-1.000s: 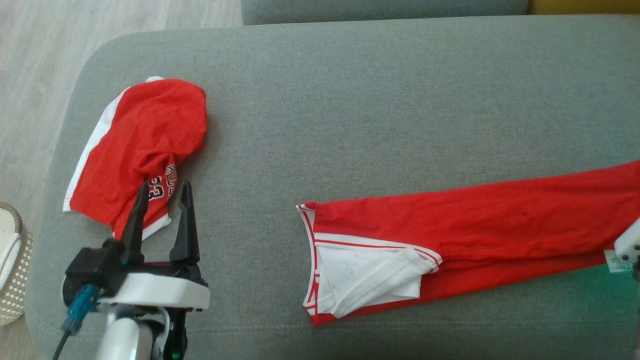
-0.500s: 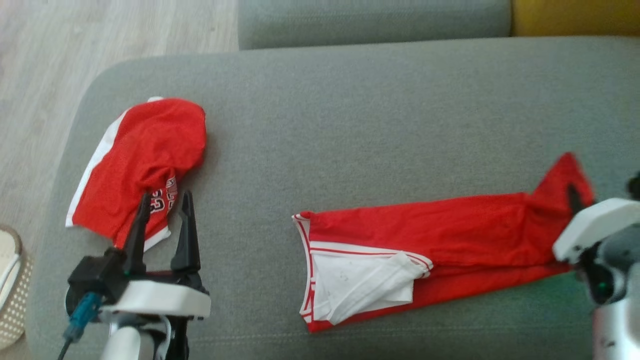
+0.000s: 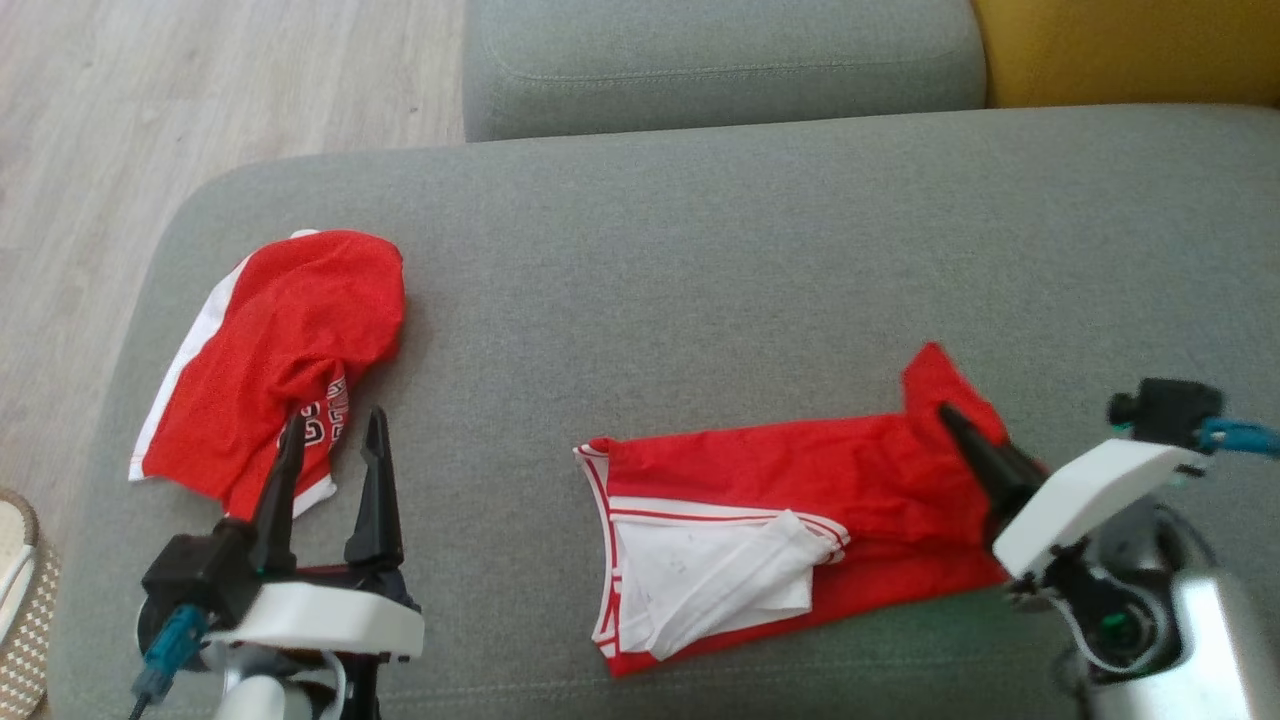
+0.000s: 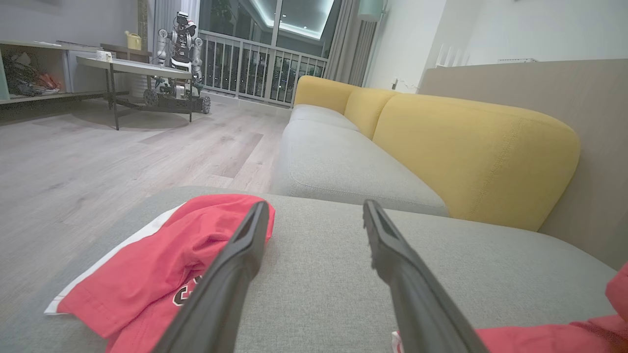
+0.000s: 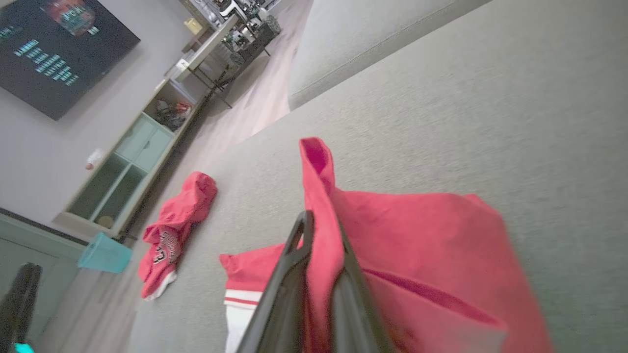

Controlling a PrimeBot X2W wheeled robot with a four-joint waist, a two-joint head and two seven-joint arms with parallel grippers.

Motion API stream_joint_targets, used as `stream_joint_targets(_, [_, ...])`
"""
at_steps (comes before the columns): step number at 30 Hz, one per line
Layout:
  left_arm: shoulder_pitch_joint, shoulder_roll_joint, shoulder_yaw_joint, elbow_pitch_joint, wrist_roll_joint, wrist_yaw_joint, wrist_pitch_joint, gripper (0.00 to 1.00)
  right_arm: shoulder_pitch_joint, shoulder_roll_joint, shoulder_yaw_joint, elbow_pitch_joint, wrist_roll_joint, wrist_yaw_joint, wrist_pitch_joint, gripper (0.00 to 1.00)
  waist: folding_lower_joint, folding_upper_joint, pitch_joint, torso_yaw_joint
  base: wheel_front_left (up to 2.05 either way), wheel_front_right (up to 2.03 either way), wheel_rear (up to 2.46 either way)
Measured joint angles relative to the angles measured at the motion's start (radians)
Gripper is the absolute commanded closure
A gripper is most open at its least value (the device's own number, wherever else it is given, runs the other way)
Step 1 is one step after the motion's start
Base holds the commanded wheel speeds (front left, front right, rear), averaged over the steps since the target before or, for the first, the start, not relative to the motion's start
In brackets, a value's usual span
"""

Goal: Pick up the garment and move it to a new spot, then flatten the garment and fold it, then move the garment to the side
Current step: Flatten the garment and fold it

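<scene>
Right now the right hand (image 3: 950, 420) is clenched on one end of the garment (image 3: 780, 470), a long red piece with white trim and a white lining turned out at its far end. The pinched end rises off the grey sofa seat (image 3: 700, 250) in a small peak, and red cloth sticks up from between the dark fingers (image 5: 289, 284). The rest of the garment lies on the seat, near its front edge and right of the middle.

The left hand (image 3: 335, 430) hangs released at the seat's front left, with its two fingers spread and holding nothing. Its tips are at the lower edge of a crumpled red jersey (image 3: 280, 340) with white side stripes and lettering. Whether they touch the jersey I cannot tell. The jersey lies well apart from the garment, with a stretch of bare grey upholstery between the two.

Behind the seat are a second grey cushion (image 3: 720, 60) and a yellow backrest (image 3: 1130, 50). Pale wooden floor (image 3: 200, 90) runs along the left, where a woven item (image 3: 25, 600) is cut off by the head view's edge. Across the room, the left wrist view shows another robot (image 4: 179, 54) beside a table (image 4: 132, 66). The right wrist view shows a dark wall screen (image 5: 59, 44), a shelf unit (image 5: 132, 162) and a turquoise bin (image 5: 104, 252) on the floor.
</scene>
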State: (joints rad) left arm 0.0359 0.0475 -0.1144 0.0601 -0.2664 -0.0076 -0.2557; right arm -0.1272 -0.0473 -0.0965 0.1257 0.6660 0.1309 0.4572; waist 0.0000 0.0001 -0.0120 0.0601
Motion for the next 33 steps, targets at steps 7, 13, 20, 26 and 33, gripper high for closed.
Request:
stream_joint_targets(7, [0.003, 0.0, -0.004, 0.009, -0.001, 0.0, 0.0, 0.0, 0.0, -0.001, 0.169, 0.123, 0.267, 0.0, -0.102, 1.0, 0.0, 0.0, -0.012, 0.011, 0.0, 0.0, 0.0])
stream_joint_targets(13, [0.004, 0.0, -0.013, 0.011, -0.001, 0.0, 0.0, 0.0, -0.022, -0.002, 0.402, 0.292, 0.523, 0.0, -0.274, 1.0, 0.0, 0.0, -0.014, 0.03, 0.0, 0.0, 0.0])
stream_joint_targets(20, [0.004, 0.0, -0.031, 0.016, -0.011, 0.005, 0.0, 0.0, -0.162, -0.008, 0.595, 0.425, 0.714, 0.0, -0.427, 1.0, 0.0, 0.0, -0.007, 0.058, 0.0, 0.0, 0.0])
stream_joint_targets(26, [0.004, 0.0, -0.034, 0.017, -0.011, 0.008, 0.0, 0.0, -0.268, -0.01, 0.773, 0.558, 0.834, 0.0, -0.522, 1.0, 0.0, 0.0, 0.004, 0.084, 0.0, 0.0, 0.0])
stream_joint_targets(33, [0.003, 0.0, -0.033, 0.018, -0.011, 0.009, 0.0, 0.0, -0.34, -0.016, 0.93, 0.655, 0.942, 0.0, -0.583, 0.0, 0.0, 0.0, 0.025, 0.098, 0.0, 0.0, 0.0])
